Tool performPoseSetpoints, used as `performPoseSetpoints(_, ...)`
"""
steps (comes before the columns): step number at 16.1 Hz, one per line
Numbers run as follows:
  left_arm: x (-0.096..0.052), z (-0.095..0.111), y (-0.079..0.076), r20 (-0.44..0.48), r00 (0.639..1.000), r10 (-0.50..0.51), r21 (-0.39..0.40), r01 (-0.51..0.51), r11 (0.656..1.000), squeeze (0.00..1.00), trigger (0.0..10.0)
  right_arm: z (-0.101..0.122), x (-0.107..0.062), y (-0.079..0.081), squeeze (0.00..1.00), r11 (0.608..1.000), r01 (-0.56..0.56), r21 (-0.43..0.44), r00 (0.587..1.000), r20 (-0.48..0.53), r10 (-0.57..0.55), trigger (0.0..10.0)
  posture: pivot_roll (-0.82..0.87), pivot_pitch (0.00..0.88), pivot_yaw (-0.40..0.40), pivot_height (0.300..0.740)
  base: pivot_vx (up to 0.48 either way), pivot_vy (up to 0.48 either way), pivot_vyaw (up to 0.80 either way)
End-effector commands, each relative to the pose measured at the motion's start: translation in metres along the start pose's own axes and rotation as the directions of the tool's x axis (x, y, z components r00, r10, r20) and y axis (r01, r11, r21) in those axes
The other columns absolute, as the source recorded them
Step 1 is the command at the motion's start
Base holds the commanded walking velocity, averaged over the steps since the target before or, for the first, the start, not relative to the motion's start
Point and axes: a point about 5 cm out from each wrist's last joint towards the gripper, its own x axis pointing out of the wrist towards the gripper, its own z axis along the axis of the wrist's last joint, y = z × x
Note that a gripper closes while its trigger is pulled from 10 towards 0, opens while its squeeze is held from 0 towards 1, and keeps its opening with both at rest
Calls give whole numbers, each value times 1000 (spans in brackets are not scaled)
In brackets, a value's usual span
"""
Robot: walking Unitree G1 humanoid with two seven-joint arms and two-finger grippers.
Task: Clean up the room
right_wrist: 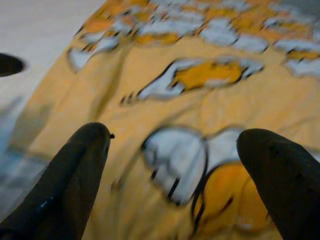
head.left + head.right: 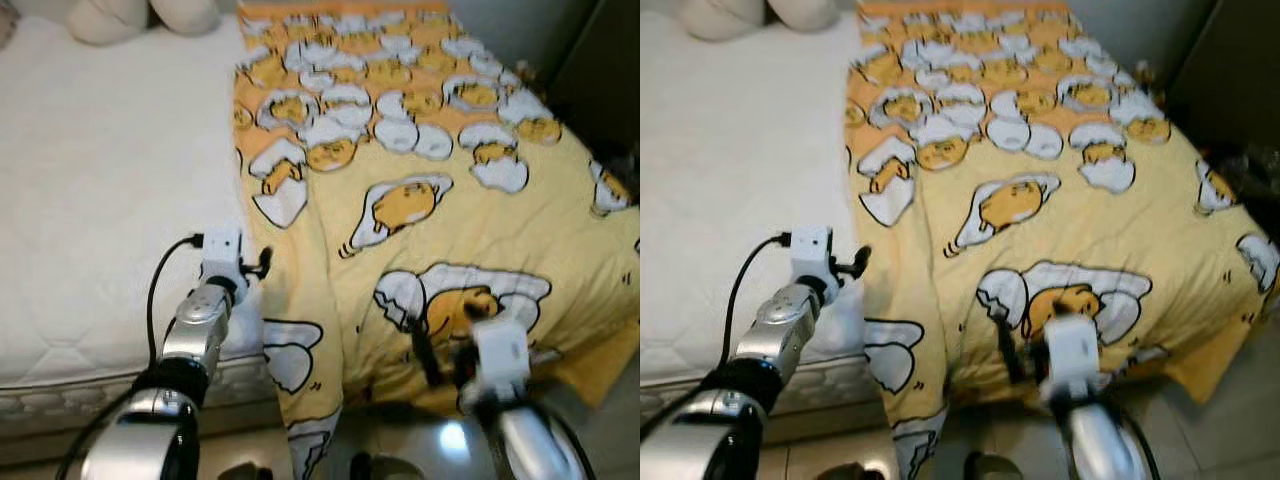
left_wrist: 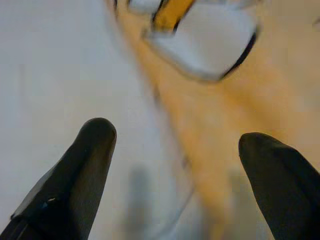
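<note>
Item: bed, partly made. The yellow blanket (image 2: pixel 420 200), printed with egg-and-yolk cartoon figures, lay over the robot's right-hand portion of the white mattress (image 2: pixel 100 200), running from the foot of the bed up toward the far end; its left edge ran down the middle of the bed and spilled over the near edge toward the floor, rumpled there. The left portion of the mattress was bare, quilted surface exposed. Pale pillows (image 2: pixel 140 15) sat at the far end, touching the mattress. Left gripper (image 3: pixel 175 165): fingers spread apart, holding nothing, poised at the near edge of the mattress just beside the blanket's left border, the bare mattress under one finger and the yellow fabric under the other. Right gripper (image 1: pixel 175 165): fingers likewise spread and empty, hovering low over the blanket's near end, above one of the printed figures; whether a fingertip touched the cloth could not be told. Condition of task, by judgement: spreading the cover appeared begun but not finished. Judged as remaining: seize the blanket's left edge and near hem, draw it across the bare half, and lift the drooping corner off the floor side. Dark furniture (image 2: pixel 600 70) stood beyond the bed's right side, detail unclear.
</note>
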Motion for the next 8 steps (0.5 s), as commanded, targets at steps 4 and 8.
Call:
performPoseSetpoints(4,5,2,7,-7,999,41,-118,-41,992,0,10000,1,-44,13,0,1000,6,16,997,-81,-5,10000,-336,270,15,740,0,0,0)
performPoseSetpoints(8,10,19,2,71,997,-25,-278,44,960,0,10000,6,-50,32,0,988,-137,66,985,-95,143,10000,-329,309,19,740,0,0,0)
